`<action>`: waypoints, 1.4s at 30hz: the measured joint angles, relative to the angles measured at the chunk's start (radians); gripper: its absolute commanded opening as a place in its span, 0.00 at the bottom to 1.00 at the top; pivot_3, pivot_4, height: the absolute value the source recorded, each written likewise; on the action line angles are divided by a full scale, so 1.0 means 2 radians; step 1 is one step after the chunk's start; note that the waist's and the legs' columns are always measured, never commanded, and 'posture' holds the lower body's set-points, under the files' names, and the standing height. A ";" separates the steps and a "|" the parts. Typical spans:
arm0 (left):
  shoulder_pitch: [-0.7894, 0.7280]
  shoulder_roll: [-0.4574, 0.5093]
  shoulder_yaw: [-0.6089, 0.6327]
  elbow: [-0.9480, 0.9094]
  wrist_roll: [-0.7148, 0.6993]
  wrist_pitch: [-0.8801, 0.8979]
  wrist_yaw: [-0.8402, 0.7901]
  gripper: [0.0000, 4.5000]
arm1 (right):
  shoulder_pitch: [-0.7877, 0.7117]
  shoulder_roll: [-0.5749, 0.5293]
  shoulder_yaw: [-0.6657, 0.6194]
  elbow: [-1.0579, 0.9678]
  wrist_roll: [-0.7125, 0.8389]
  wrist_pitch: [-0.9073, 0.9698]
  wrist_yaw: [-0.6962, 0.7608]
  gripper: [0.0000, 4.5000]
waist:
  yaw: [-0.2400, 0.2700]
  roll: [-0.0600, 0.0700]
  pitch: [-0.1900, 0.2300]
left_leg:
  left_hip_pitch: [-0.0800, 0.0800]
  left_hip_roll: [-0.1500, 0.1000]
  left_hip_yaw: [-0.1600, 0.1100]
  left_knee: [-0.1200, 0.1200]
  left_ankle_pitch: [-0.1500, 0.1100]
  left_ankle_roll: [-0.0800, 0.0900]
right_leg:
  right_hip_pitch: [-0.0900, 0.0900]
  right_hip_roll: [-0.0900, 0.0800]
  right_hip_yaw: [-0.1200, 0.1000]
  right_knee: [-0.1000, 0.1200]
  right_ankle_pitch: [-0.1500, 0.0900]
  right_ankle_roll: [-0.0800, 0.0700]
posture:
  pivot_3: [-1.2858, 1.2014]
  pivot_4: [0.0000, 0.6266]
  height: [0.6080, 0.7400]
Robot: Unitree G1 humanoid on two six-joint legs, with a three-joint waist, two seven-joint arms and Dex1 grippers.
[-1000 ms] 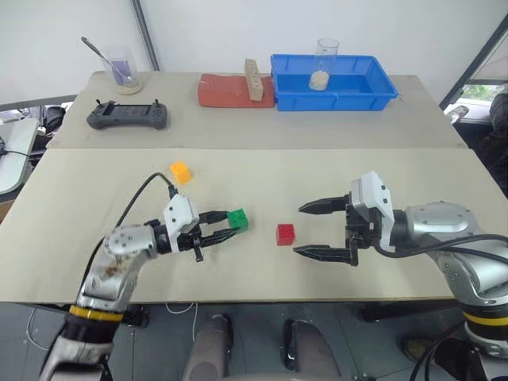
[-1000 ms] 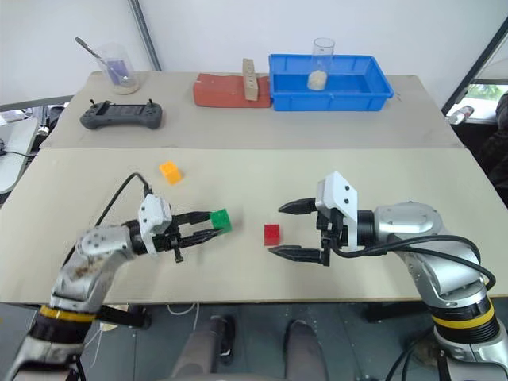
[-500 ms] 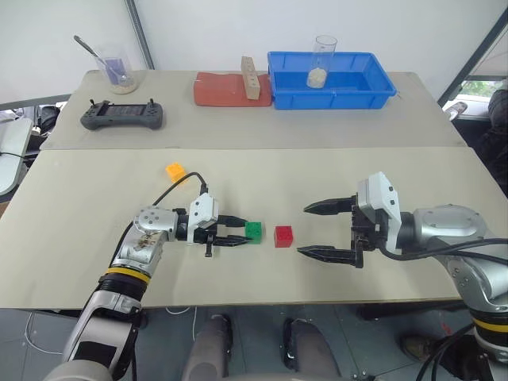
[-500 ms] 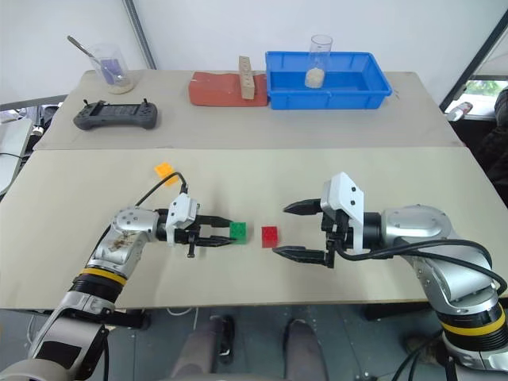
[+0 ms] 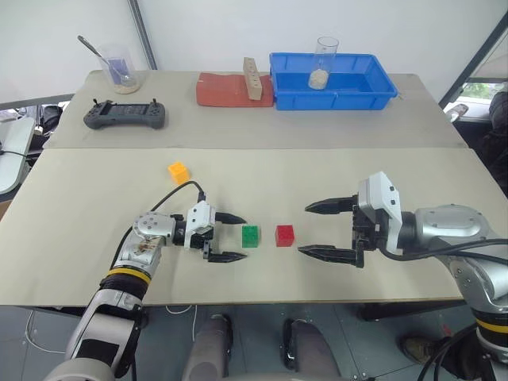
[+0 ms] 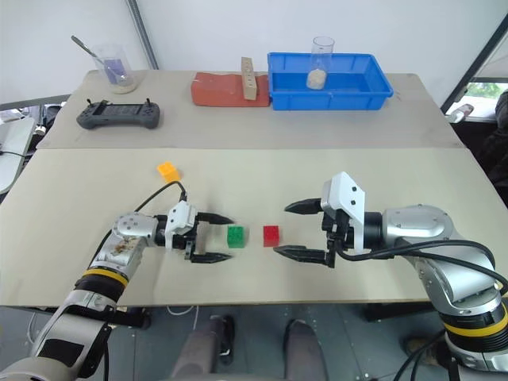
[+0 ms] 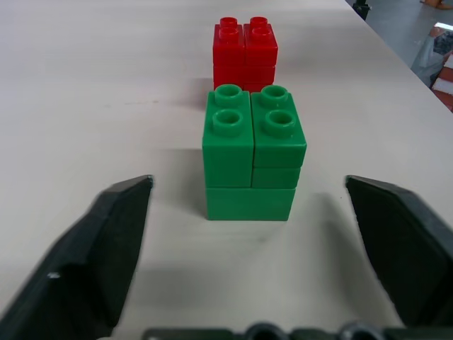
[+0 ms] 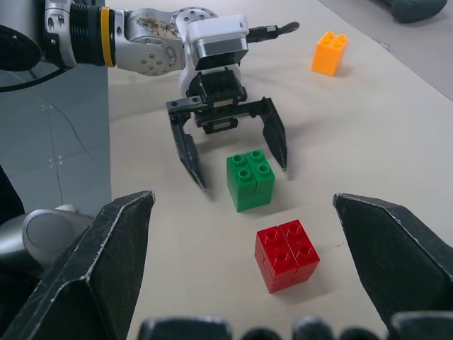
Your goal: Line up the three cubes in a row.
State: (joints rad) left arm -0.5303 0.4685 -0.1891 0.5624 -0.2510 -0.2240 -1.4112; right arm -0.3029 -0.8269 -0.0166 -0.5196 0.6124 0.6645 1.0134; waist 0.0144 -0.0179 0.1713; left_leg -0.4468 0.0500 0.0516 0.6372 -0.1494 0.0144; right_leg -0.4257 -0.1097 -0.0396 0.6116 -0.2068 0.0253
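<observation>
My left hand [image 5: 232, 236] has just let go of the small green studded plastic cube [image 5: 251, 235] — it now stands on the worktop [image 5: 95, 198] just beside the red studded cube [image 5: 285, 235], two in line. The hand's fingers are spread, the green cube just past their tips; the orange-yellow cube [image 5: 179, 171] lies well behind.

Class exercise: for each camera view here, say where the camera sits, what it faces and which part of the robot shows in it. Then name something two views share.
Left eye view: on the head, looking forward and down over the table; both arms show.
Right eye view: the same scene from beside it.
Left wrist view: on the left wrist, looking along the open left gripper at the green cube, with the red cube behind it.
Right wrist view: on the right wrist, looking along the open right gripper toward the left gripper.
Shared: both wrist views show the green and red cubes.
</observation>
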 measured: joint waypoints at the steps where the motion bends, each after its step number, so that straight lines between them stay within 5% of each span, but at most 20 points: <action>1: 0.000 0.002 0.003 -0.002 0.000 0.000 0.000 0.99 | -0.002 0.001 0.001 0.000 0.000 0.000 -0.001 1.00 | 0.000 0.000 0.000 | 0.000 0.000 0.000 0.000 0.000 0.000 | 0.000 0.000 0.000 0.000 0.000 0.000 | 0.52 0.24 1.00; 6: 0.028 0.044 0.038 -0.078 -0.017 0.029 0.011 0.99 | -0.025 0.018 0.007 0.002 0.001 0.003 -0.013 1.00 | -0.006 0.000 0.000 | 0.000 0.001 0.000 0.000 0.000 0.000 | -0.001 0.000 0.000 0.000 0.000 0.000 | 0.52 0.24 1.00; 10: 0.098 0.068 0.107 -0.208 -0.055 0.122 0.097 0.99 | -0.089 0.046 0.023 0.002 0.010 0.035 -0.045 1.00 | -0.010 0.000 0.000 | 0.000 0.001 0.000 -0.001 0.000 0.000 | -0.001 0.000 0.000 0.001 0.000 0.000 | 0.52 0.24 1.00; 20: 0.207 -0.018 0.219 -0.329 -0.037 0.226 0.412 0.99 | -0.197 0.116 0.045 0.011 0.035 0.111 -0.117 1.00 | -0.001 -0.001 0.000 | 0.000 0.000 0.000 -0.001 -0.001 -0.002 | -0.001 0.000 0.000 0.000 0.000 0.000 | 0.52 0.24 1.00; 42: 0.073 -0.162 0.182 -0.139 0.080 0.162 0.668 0.99 | -0.176 0.092 0.059 0.025 0.009 0.103 -0.105 1.00 | 0.001 -0.002 0.000 | 0.000 0.000 0.001 0.000 -0.001 -0.002 | 0.000 0.000 0.000 0.000 0.003 0.002 | 0.52 0.24 1.00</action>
State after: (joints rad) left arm -0.3834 0.1451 0.1756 0.2839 -0.0901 0.0999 -0.0750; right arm -0.6551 -0.6431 0.1021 -0.4701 0.6309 0.8702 0.8028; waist 0.0155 -0.0219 0.1715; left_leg -0.4469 0.0504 0.0534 0.6375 -0.1519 0.0102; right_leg -0.4259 -0.1103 -0.0398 0.6114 -0.2010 0.0290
